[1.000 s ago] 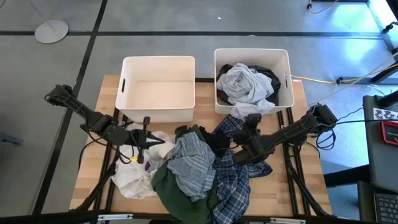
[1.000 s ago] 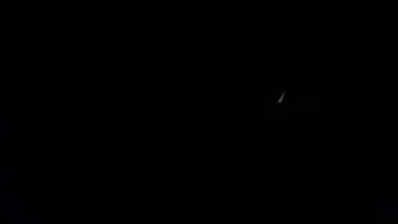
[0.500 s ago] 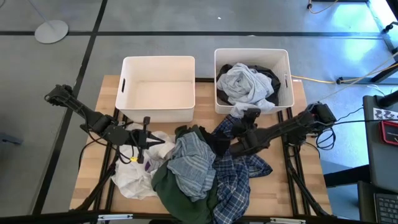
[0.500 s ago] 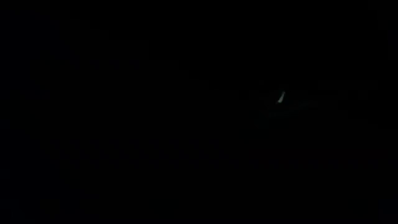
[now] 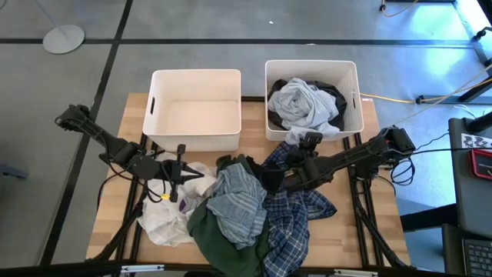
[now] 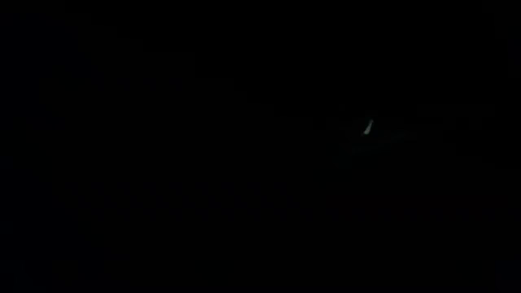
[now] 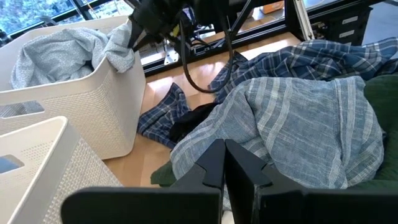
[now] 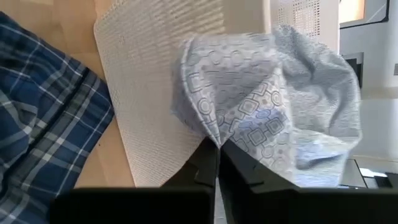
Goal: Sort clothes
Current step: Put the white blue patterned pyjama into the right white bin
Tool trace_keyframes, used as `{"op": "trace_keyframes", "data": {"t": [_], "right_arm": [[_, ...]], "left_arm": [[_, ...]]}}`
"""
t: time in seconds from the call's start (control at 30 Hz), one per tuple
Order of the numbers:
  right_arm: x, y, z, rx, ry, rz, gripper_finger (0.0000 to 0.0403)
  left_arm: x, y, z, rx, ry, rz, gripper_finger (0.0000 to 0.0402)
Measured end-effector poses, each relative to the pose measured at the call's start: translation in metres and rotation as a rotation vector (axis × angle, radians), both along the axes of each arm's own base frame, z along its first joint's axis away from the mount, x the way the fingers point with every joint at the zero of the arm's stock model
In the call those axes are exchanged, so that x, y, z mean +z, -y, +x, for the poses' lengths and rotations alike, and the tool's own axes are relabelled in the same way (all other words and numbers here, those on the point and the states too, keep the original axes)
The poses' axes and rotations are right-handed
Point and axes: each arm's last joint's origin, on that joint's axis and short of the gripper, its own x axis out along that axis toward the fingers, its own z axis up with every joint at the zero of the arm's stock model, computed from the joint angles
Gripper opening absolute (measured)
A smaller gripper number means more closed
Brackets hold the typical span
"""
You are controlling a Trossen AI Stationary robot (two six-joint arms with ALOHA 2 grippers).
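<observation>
Right hand [image 8: 217, 152]: fingers pressed together, pinching the pale patterned cotton garment [image 8: 273, 106] draped over the white perforated plastic bin [image 8: 155, 93]. Left hand [image 7: 224, 165]: pressed together, beside the blue striped shirt [image 7: 298, 124]. Advice: reopen, seat fabric deep, then lift.

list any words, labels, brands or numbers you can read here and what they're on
None can be read.
The pale patterned garment hanging over the right bin carries only printed squares and circles, no letters.
The plaid shirt, the left bin and both arms show no readable marking.
The low view is dark.
</observation>
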Motion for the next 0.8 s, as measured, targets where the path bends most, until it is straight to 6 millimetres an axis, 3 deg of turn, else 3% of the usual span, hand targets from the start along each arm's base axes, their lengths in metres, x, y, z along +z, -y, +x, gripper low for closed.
{"op": "trace_keyframes", "data": {"t": [0.13,0.3,0.5,0.63,0.8], "right_arm": [[0.024,0.000,0.002,-0.007,0.039,-0.008,0.0022],[0.069,0.003,0.000,0.010,0.182,-0.019,0.0012],[0.119,0.028,-0.007,-0.062,0.358,-0.021,0.0007],[0.132,0.053,-0.013,-0.156,0.414,-0.041,0.0019],[0.132,0.087,-0.016,-0.286,0.387,-0.029,0.0019]], "left_arm": [[0.000,0.000,0.000,0.000,0.000,0.000,0.0001],[0.000,0.000,0.000,0.000,0.003,-0.002,0.0001],[0.001,0.000,0.000,0.000,0.005,-0.003,0.0001],[0.001,0.000,0.000,-0.003,0.005,0.005,0.0001],[0.001,0.000,0.000,-0.007,0.005,0.015,0.0001]]}}
